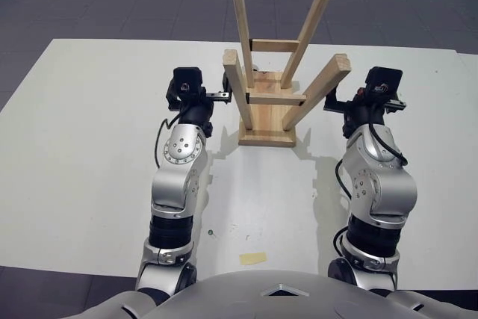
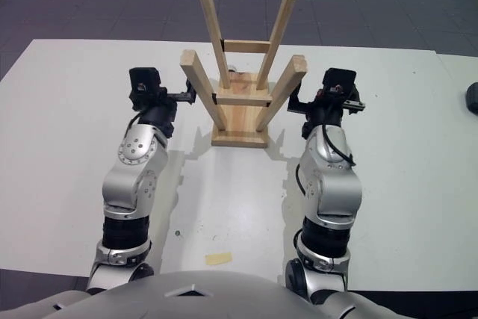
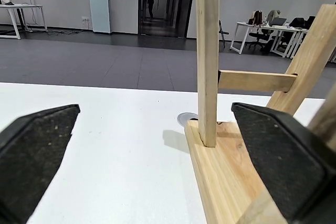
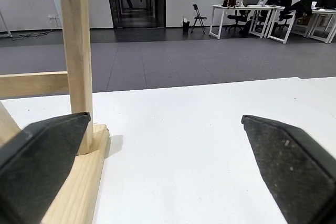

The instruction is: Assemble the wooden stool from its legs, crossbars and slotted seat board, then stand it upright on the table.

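Stool (image 1: 267, 119) legs-up on table (image 1: 89, 110), wrist views catching left gripper (image 3: 155, 107), right gripper (image 4: 166, 116) agape

Pale wooden stool (image 1: 270, 87) assembled, sitting upside down on white table (image 1: 89, 147). Oblong seat board (image 1: 267, 123) flat down, four legs up, crossbars fitted.

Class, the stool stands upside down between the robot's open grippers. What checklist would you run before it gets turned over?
1. Four legs set in the seat board: ok.
2. Both crossbars fitted: ok.
3. Left gripper open: ok.
4. Right gripper open: ok.
5. Joints tight: cannot tell.
6. Stool upright on the table: not ok, seat board down.
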You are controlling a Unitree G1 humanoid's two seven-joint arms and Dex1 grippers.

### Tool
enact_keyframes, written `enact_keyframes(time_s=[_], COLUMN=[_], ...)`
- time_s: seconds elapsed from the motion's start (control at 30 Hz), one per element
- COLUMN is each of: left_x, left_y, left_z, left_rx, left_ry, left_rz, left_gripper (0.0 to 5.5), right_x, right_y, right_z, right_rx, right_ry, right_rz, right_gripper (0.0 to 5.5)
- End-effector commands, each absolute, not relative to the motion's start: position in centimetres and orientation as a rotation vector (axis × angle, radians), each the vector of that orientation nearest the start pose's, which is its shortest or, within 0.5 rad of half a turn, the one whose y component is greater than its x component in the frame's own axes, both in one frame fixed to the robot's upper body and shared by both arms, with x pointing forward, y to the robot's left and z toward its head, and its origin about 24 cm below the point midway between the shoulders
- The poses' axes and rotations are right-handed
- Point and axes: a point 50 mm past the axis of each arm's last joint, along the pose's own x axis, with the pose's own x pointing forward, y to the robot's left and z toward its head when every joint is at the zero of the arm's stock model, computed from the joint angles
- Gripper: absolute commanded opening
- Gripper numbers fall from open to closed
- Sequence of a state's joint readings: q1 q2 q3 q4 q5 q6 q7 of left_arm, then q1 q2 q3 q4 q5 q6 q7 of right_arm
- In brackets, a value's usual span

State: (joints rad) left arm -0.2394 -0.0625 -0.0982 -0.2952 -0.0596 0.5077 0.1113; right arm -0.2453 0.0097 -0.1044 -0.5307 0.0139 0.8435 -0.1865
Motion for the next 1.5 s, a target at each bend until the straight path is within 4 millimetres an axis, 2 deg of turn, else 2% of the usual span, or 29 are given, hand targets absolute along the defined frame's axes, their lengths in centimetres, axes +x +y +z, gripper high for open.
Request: enact_keyframes(time_s=[0.03,0.1,0.27,0.33,0.37,0.43,0.5,0.57,0.63,0.67,0.77,0.9,1.0,1.07,1.17,1.23,1.27,1.3,1.37,1.43,1.5], left_x=[29.0,29.3,27.8,27.3,27.3,28.1,28.6,28.1,27.7,27.7,28.2,28.5,28.7,28.7,28.6,28.4,28.4,28.3,28.1,27.9,27.9], left_y=[8.3,10.0,17.3,19.4,19.5,17.4,12.8,8.6,6.4,6.0,6.3,7.2,9.5,11.3,14.4,16.1,16.6,17.2,18.1,18.9,19.1], left_z=[11.9,11.6,11.1,11.3,11.5,12.1,12.5,12.3,12.0,12.0,12.0,11.6,11.0,10.8,10.5,10.5,10.7,11.0,11.8,12.6,13.2], left_rx=[-0.086,-0.076,-0.139,-0.133,-0.136,-0.133,-0.106,-0.085,-0.063,-0.055,-0.058,-0.049,-0.034,-0.087,-0.232,-0.308,-0.328,-0.334,-0.319,-0.281,-0.24], left_ry=[0.021,0.021,0.004,-0.021,-0.032,-0.054,-0.044,-0.022,-0.011,-0.008,-0.009,0.002,0.018,0.032,0.057,0.046,0.035,0.016,-0.038,-0.09,-0.127], left_rz=[-0.154,-0.053,0.403,0.519,0.519,0.36,0.062,-0.193,-0.307,-0.329,-0.304,-0.235,-0.08,0.049,0.274,0.392,0.427,0.452,0.483,0.497,0.495], left_gripper=[5.4,5.4,5.4,5.4,5.4,5.4,5.4,5.4,5.4,5.4,5.4,5.4,5.4,5.4,5.4,5.4,5.4,5.4,5.4,5.4,5.4], right_x=[27.3,27.4,26.1,25.7,25.8,26.8,27.6,27.4,27.1,27.1,27.4,28.1,28.3,28.3,28.3,28.6,28.8,28.7,27.9,26.4,25.1], right_y=[-14.7,-15.3,-21.5,-22.8,-22.8,-20.5,-16.7,-12.7,-11.2,-11.2,-12.0,-14.4,-16.8,-18.0,-19.7,-20.7,-20.9,-20.6,-19.3,-17.6,-16.1], right_z=[13.8,13.3,11.0,11.2,11.5,12.5,13.7,14.7,14.7,14.5,14.2,13.5,12.6,12.4,13.3,14.5,15.7,17.8,21.5,23.6,24.1], right_rx=[0.026,0.008,0.006,0.011,0.029,0.087,0.117,0.125,0.138,0.135,0.085,0.008,-0.002,0.01,0.024,0.115,0.184,0.238,0.311,0.351,0.34], right_ry=[0.118,0.146,0.289,0.275,0.249,0.182,0.107,0.053,0.056,0.062,0.066,0.092,0.146,0.155,0.095,0.025,-0.043,-0.158,-0.336,-0.424,-0.437], right_rz=[-0.172,-0.239,-0.667,-0.738,-0.723,-0.524,-0.24,0.03,0.118,0.098,0.023,-0.18,-0.338,-0.385,-0.415,-0.4,-0.346,-0.233,0.063,0.363,0.572], right_gripper=[5.38,5.38,5.38,5.38,5.38,5.38,5.38,5.38,5.38,5.38,5.38,5.38,5.38,5.38,5.38,5.38,5.38,5.38,5.38,5.38,5.38])
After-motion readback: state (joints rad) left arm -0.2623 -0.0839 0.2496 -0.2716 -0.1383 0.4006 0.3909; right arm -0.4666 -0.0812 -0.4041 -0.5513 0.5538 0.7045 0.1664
